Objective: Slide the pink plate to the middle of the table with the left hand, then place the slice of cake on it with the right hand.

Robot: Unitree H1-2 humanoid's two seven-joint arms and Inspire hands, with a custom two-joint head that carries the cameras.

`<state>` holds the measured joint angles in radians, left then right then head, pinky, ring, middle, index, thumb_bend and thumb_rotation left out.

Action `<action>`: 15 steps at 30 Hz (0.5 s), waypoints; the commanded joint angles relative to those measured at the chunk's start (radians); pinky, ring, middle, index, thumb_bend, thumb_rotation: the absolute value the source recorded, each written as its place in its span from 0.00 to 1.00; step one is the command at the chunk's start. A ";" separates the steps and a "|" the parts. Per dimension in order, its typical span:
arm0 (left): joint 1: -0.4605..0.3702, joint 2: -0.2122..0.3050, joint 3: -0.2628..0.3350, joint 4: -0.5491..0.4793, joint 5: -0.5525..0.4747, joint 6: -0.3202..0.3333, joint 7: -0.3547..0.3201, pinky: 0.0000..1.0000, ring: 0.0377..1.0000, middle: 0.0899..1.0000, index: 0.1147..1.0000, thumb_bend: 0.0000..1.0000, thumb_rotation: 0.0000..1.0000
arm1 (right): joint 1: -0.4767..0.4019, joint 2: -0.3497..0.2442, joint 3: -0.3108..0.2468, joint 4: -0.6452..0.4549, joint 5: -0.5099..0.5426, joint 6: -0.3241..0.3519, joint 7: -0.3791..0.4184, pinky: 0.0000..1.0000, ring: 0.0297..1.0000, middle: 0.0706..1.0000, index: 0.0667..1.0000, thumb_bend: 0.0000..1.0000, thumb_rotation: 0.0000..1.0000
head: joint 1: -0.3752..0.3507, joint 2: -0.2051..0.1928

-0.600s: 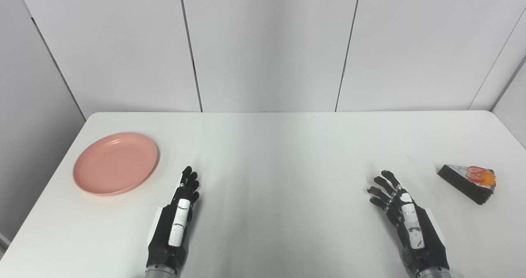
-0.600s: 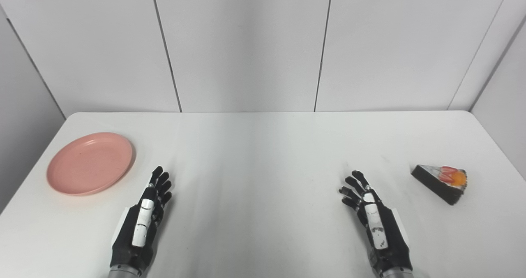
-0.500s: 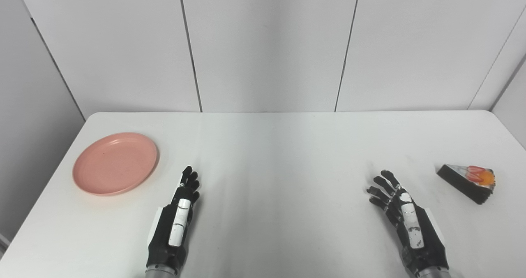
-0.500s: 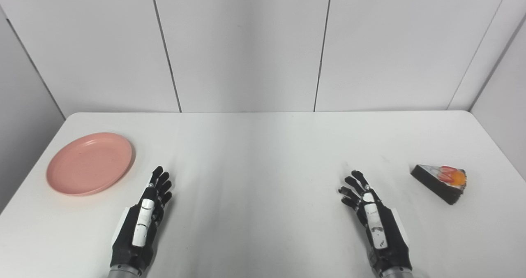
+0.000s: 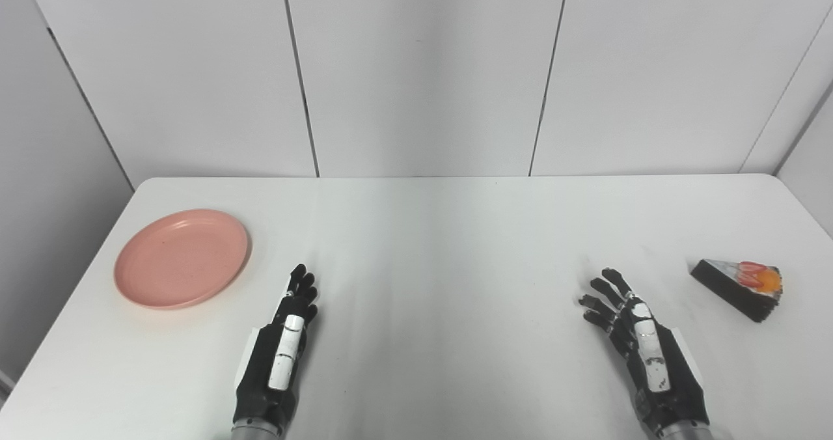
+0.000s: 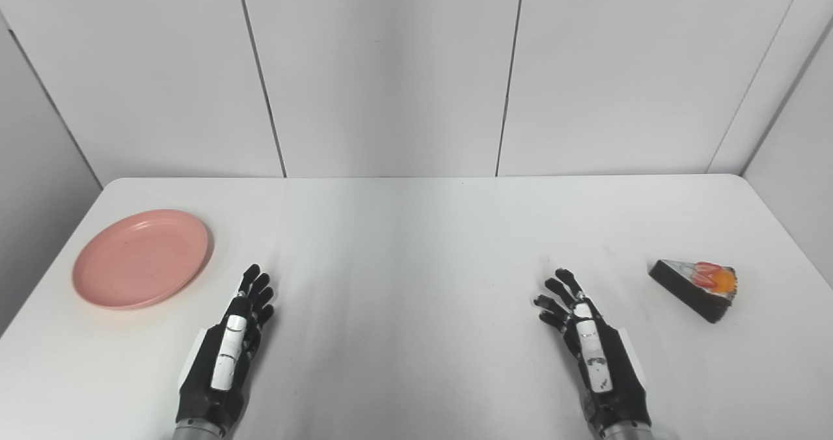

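Over on the far-left side of the table, the pink plate is sitting up and left of the left hand, which is lying empty, fingers loosely extended, nearer than the right hand.

Before me stands a white table with rounded far corners, its top matte and lightly scuffed. Behind it runs a wall of pale grey panels, split by thin dark vertical seams. Side panels angle in at left and right. Lighting is even and diffuse, with soft reflections on the tabletop.
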<state>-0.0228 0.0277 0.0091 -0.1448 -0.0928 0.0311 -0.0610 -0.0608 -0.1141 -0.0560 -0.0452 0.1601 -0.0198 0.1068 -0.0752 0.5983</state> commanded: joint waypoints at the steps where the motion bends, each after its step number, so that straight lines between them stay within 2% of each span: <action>1: -0.018 0.007 -0.004 -0.026 -0.007 -0.012 -0.013 1.00 1.00 1.00 1.00 0.84 0.93 | -0.005 -0.003 -0.002 -0.007 -0.001 0.011 0.000 0.84 0.82 0.88 0.90 0.86 0.97 | 0.001 0.000; 15: -0.014 0.007 -0.004 -0.039 -0.006 0.000 -0.011 1.00 1.00 1.00 1.00 0.84 0.92 | -0.003 -0.004 -0.001 -0.014 0.001 0.018 0.002 0.83 0.81 0.87 0.89 0.86 0.98 | -0.001 0.005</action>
<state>-0.0225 0.0276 0.0095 -0.1515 -0.0934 0.0400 -0.0621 -0.0601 -0.1141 -0.0560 -0.0473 0.1603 -0.0188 0.1063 -0.0767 0.6044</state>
